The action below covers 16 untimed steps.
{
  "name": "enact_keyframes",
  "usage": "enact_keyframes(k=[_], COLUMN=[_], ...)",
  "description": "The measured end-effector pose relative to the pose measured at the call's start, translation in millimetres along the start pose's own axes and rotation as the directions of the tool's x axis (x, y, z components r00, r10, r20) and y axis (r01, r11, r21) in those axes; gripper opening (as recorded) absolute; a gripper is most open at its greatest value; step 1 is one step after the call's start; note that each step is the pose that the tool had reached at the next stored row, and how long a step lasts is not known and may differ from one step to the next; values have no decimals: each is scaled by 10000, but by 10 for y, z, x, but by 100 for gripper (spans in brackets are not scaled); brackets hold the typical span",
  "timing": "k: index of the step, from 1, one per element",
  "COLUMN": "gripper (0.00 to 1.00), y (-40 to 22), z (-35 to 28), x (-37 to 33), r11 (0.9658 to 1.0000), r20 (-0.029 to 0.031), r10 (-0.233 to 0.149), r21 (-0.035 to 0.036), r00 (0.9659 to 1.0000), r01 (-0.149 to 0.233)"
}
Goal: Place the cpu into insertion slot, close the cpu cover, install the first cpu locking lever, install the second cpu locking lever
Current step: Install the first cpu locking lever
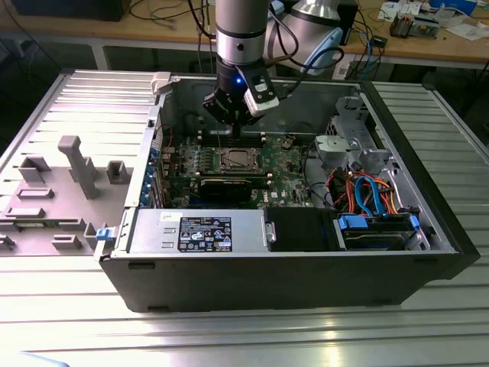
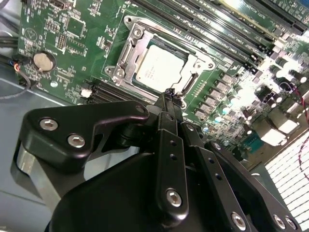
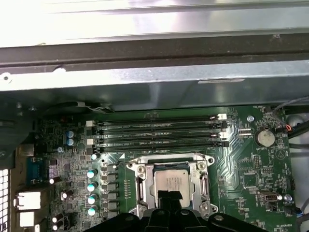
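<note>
At the exterior view's left a grey moulded fixture [image 1: 69,180] lies on the ribbed worktop [image 1: 244,336], nowhere near my work. Next comes the open computer case [image 1: 306,279], and I hang inside it over the green board. My pincer [image 1: 231,128] is above the insertion slot [image 1: 221,160] and not touching it. In both wrist views the two fingers are pressed together with nothing between them. The cpu [image 2: 161,65] sits flat in the slot, its dull silver top facing up. The cpu cover [image 3: 145,186] looks to be lying down around it as a silvery frame. So I judge placing and covering done, and the locking levers are the step in hand. A thin wire lever [image 2: 189,83] runs along one side of the frame, just ahead of my tips; I cannot tell whether it is latched. Working it would call for a narrow, closed tip set squarely on that wire, with no slip toward the chip or the memory slots [image 3: 154,133] beside it. At the exterior view's right the drive bay [image 1: 378,229] and its blue and orange cables lie well apart from me.
</note>
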State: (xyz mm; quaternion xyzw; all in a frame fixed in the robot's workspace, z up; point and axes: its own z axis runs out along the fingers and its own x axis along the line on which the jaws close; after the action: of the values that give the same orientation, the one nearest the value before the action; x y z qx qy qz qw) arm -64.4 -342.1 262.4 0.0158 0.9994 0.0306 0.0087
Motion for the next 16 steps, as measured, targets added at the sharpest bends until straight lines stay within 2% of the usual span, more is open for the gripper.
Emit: enact_keyframes(k=[10, 12, 16], gripper=[11, 11, 11], y=[0, 0, 0], z=[0, 1, 2], x=[0, 1, 6], r11=[10000, 9998, 9995], r20=[-2, -12, 24], r10=[-28, -213, -323], r21=[-1, -4, -7], r00=[10000, 9998, 9995], r01=[28, 213, 323])
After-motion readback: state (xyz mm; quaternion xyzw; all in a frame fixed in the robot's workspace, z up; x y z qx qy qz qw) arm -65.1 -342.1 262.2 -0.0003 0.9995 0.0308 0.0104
